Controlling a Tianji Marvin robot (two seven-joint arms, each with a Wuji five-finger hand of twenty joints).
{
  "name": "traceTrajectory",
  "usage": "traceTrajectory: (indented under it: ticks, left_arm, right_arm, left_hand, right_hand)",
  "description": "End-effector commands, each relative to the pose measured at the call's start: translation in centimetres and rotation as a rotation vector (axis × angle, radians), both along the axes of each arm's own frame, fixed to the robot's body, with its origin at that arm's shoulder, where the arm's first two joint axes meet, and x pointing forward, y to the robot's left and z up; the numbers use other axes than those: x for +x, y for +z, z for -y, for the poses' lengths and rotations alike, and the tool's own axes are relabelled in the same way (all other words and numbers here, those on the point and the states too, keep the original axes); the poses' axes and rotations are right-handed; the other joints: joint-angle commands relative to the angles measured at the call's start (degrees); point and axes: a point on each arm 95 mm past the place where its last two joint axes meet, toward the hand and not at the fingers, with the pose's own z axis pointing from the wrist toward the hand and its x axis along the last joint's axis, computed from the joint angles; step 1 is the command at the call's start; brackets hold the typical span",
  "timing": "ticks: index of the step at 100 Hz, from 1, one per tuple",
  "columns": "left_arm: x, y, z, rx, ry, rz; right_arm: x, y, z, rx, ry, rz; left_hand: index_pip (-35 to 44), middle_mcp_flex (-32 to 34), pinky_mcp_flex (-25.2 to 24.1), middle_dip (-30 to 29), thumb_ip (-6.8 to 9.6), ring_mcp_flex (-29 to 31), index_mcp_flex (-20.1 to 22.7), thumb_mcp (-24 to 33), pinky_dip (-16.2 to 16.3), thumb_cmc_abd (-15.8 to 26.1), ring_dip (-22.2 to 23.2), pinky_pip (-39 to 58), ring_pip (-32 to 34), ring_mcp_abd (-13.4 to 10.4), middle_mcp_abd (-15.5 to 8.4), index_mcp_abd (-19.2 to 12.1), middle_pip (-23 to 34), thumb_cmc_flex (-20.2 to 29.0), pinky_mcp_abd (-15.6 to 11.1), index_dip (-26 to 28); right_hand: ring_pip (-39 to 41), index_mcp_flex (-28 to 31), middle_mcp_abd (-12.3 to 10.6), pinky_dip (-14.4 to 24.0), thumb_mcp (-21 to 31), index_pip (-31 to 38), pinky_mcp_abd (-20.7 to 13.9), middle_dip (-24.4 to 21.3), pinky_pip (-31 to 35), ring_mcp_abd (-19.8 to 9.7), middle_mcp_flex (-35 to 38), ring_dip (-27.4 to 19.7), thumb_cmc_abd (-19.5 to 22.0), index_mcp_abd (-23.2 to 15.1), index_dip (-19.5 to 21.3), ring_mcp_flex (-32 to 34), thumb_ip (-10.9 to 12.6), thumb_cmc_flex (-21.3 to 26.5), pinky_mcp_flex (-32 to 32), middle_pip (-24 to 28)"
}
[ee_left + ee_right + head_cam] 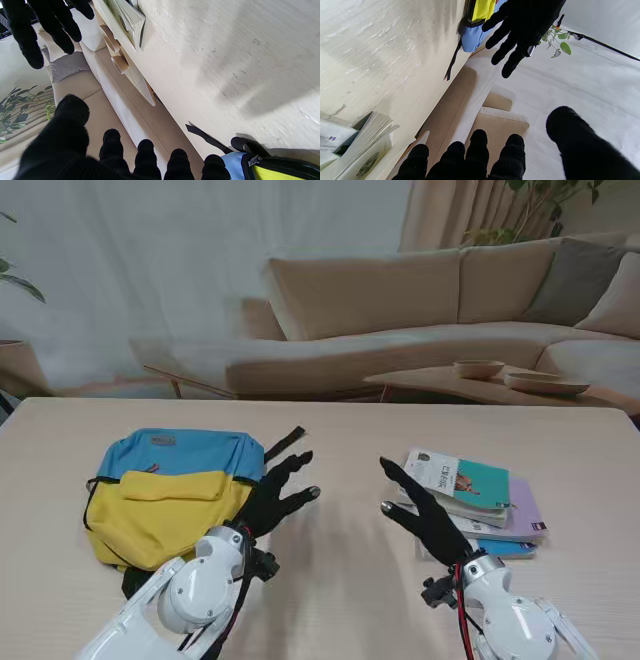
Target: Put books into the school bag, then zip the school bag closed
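Left robot hand: fingers spread, empty, raised beside the bag's right edge.
Right robot hand: fingers apart, empty, just left of the books.
Bag: blue-and-yellow, flat, bench left.
Books: stacked, bench right.

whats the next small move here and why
Probably the right hand should reach to the books and start to grasp one: the bag lies flat and looks zipped, the books sit stacked beside the right hand, and both hands are open and empty.

Bright, even daylight; soft shadows on the table, wrist views sharp
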Motion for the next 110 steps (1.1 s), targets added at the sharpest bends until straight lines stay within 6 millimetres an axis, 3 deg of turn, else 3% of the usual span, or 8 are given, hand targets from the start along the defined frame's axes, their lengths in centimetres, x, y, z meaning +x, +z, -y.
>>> traceTrajectory:
  ticks: [1, 59, 66, 74, 81, 89, 98, 110]
  left_arm:
    - [-0.3, 0.1, 0.3, -0.010, -0.019, -0.007]
    - [-0.6, 0.5, 0.1, 0.004, -0.019, 0.014]
    - [-0.7, 0.6, 0.1, 0.000, -0.019, 0.015]
    - [-0.7, 0.7, -0.1, 0.001, -0.018, 0.017]
    - [-0.7, 0.7, -0.1, 0.000, -0.016, 0.017]
    - [-0.8, 0.7, -0.1, 0.002, -0.015, 0.017]
    - [-0.7, 0.8, -0.1, 0.003, -0.015, 0.015]
    - [-0.8, 0.8, 0.0, 0.005, -0.017, 0.013]
  right_arm:
    - [-0.3, -0.3, -0.5, 0.002, 0.019, -0.009]
    - [-0.5, -0.3, -0.2, 0.002, 0.014, -0.003]
    - [-0.4, -0.2, -0.2, 0.000, 0.006, 0.001]
    - [-0.4, 0.1, -0.2, -0.003, -0.011, 0.008]
    - [-0.1, 0.4, 0.1, -0.029, -0.029, 0.010]
    - [0.6, 1.1, 0.8, -0.086, -0.044, 0.019]
    - [1.7, 2.2, 1.9, -0.173, -0.057, 0.046]
    - [3.3, 3.7, 3.5, -0.308, -0.078, 0.082]
  left_hand:
    - [0.7, -1.8, -0.4, 0.0, 1.14, -1.1, -1.7, 1.2, -1.2, 1.0, -1.1, -1.8, -0.8, -2.3, -1.9, -1.4, -0.4, -0.6, -0.6, 0.3]
    - [5.5, -1.3, -0.4, 1.4, 1.08, -1.0, -1.7, 4.4, -0.9, -0.6, -0.1, -1.6, -0.5, -2.0, -1.1, -0.7, 0.9, 0.5, -0.9, 2.5]
    - [5.8, -1.2, -0.4, 1.5, 1.04, -0.9, -1.7, 4.6, -0.8, -0.7, 0.0, -1.6, -0.5, -2.0, -1.0, -0.7, 1.1, 0.5, -0.9, 2.6]
    - [6.2, -1.1, -0.3, 1.6, 1.00, -0.9, -1.7, 4.9, -0.6, -0.9, 0.3, -1.5, -0.3, -1.9, -0.9, -0.5, 1.3, 0.5, -0.9, 2.7]
    - [6.5, -1.1, -0.4, 1.7, 0.97, -0.9, -1.7, 5.2, -0.5, -0.9, 0.5, -1.5, -0.3, -1.9, -0.8, -0.5, 1.5, 0.5, -0.9, 2.9]
    - [6.9, -1.0, -0.4, 1.8, 0.95, -0.9, -1.7, 5.4, -0.4, -1.1, 0.6, -1.5, -0.3, -1.8, -0.7, -0.5, 1.6, 0.6, -1.0, 3.0]
    - [7.3, -1.1, -0.4, 1.8, 0.91, -1.0, -1.7, 5.6, -0.3, -1.0, 0.7, -1.5, -0.4, -1.8, -0.8, -0.5, 1.6, 0.5, -1.0, 3.1]
    - [7.7, -1.1, -0.4, 1.8, 0.88, -0.9, -1.7, 5.8, -0.2, -1.2, 0.7, -1.5, -0.4, -1.9, -0.9, -0.5, 1.6, 0.5, -1.0, 3.2]
  right_hand:
    - [-0.7, 1.0, -2.5, 0.3, -0.5, -1.4, -2.0, 0.5, -1.4, -2.7, -0.9, -0.3, 0.1, -1.1, 0.2, -2.3, -1.2, -1.4, 0.3, 0.4]
    - [-0.1, 1.9, -2.2, 1.4, 2.8, 0.3, -2.2, 1.3, -1.1, -2.6, -0.7, 0.1, -1.5, -0.7, 1.2, -1.8, -0.6, 2.1, 0.2, 2.2]
    - [0.3, 1.6, -2.2, 2.6, 7.6, 2.1, -2.1, 1.7, -0.5, -2.6, -0.6, 0.3, -2.6, -0.9, 1.4, -1.6, 1.8, 3.9, -0.1, 3.1]
    - [1.7, 1.8, -2.1, 3.7, 14.9, 5.0, -1.7, 2.2, 0.4, -2.4, 0.1, 0.6, -4.8, -1.0, 0.7, -1.1, 6.3, 6.3, 0.2, 4.4]
    - [3.8, 1.9, -1.5, 4.7, 17.1, 9.1, 0.0, 2.7, 2.8, -1.6, 0.9, 0.9, -5.8, -0.4, 0.0, -0.6, 7.7, 7.1, 0.7, 5.5]
    - [7.7, 1.4, 0.3, 4.6, 13.4, 16.4, 2.4, 3.4, 9.0, 0.3, 2.6, 2.3, -5.6, 1.9, -2.7, 0.0, 5.1, 4.7, 1.3, 6.9]
    - [13.7, 4.0, 3.9, 4.2, 8.3, 24.8, 5.7, 5.2, 18.8, 4.3, 5.6, 5.3, -5.6, 7.8, -0.2, 2.3, -0.1, 1.7, 2.1, 10.7]
    - [20.8, 8.6, 7.5, 5.5, 6.2, 27.9, 10.0, 8.2, 36.4, 7.2, 8.3, 9.5, -6.3, 11.4, 4.1, 5.3, -0.7, 0.2, 1.1, 17.9]
